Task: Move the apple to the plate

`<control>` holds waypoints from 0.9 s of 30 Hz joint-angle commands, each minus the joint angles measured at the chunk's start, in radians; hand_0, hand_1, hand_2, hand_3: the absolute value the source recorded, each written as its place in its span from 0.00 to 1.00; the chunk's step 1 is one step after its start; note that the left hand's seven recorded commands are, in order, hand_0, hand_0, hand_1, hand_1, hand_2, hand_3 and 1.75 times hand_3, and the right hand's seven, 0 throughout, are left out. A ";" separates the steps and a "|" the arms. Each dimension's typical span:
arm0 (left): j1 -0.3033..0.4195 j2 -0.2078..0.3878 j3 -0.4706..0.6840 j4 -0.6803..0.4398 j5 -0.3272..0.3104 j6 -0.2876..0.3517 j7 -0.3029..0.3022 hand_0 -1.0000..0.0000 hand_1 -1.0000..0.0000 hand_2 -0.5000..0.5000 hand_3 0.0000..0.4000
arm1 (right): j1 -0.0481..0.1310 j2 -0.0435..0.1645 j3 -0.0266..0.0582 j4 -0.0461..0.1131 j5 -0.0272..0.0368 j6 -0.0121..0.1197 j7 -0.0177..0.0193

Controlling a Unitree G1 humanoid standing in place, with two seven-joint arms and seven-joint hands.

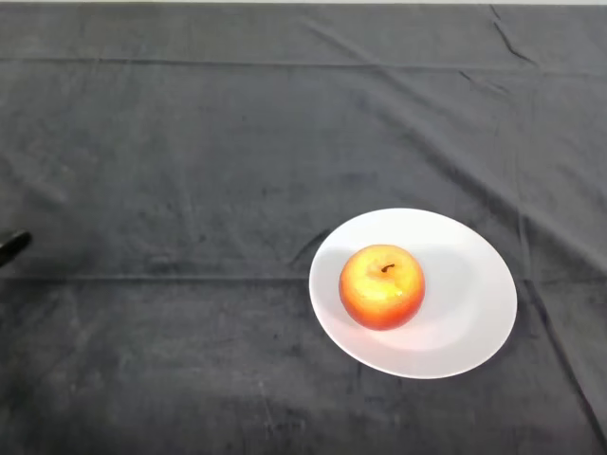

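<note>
A red and yellow apple (pixel 381 286) stands upright, stem up, on a round white plate (pixel 469 322) to the right of the table's middle. The apple sits a little left of the plate's centre. Only a small black tip of my left hand (pixel 13 246) shows at the far left edge, moving above the cloth and far from the plate and the apple. It holds nothing that I can see.
A dark grey cloth (pixel 190 171) with creases and folds covers the whole table.
</note>
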 commanded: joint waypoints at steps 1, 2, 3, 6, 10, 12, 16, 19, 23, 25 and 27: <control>0.047 0.057 0.033 0.032 -0.017 0.025 0.014 1.00 1.00 0.50 0.00 | 0.039 0.051 0.0131 0.030 0.0024 0.003 -0.0057; 0.047 0.058 0.045 0.032 -0.024 0.031 0.017 1.00 1.00 0.50 0.00 | 0.039 0.051 0.0131 0.030 0.0024 0.003 -0.0057; 0.048 0.059 0.059 0.031 -0.032 0.039 0.021 1.00 1.00 0.50 0.00 | 0.039 0.051 0.0131 0.030 0.0024 0.003 -0.0057; 0.053 0.063 0.097 0.029 -0.052 0.059 0.029 1.00 1.00 0.50 0.00 | 0.039 0.051 0.0131 0.030 0.0024 0.003 -0.0057; 0.066 0.071 0.144 0.029 -0.075 0.081 0.040 1.00 1.00 0.50 0.00 | 0.039 0.051 0.0132 0.030 0.0024 0.003 -0.0057; 0.072 0.078 0.165 0.029 -0.083 0.091 0.047 1.00 1.00 0.50 0.00 | 0.039 0.051 0.0132 0.030 0.0024 0.003 -0.0057; 0.086 0.090 0.205 0.031 -0.096 0.104 0.064 1.00 1.00 0.50 0.00 | 0.039 0.051 0.0133 0.031 0.0024 0.003 -0.0058; 0.090 0.093 0.227 0.032 -0.099 0.110 0.081 1.00 1.00 0.50 0.00 | 0.039 0.051 0.0133 0.031 0.0023 0.003 -0.0058; 0.085 0.093 0.249 0.031 -0.098 0.118 0.109 1.00 1.00 0.50 0.00 | 0.038 0.051 0.0134 0.031 0.0023 0.003 -0.0059; 0.081 0.091 0.256 0.030 -0.095 0.119 0.120 1.00 1.00 0.50 0.00 | 0.038 0.051 0.0134 0.032 0.0022 0.003 -0.0059; 0.077 0.089 0.264 0.028 -0.091 0.121 0.129 1.00 1.00 0.50 0.00 | 0.038 0.051 0.0135 0.032 0.0022 0.002 -0.0059</control>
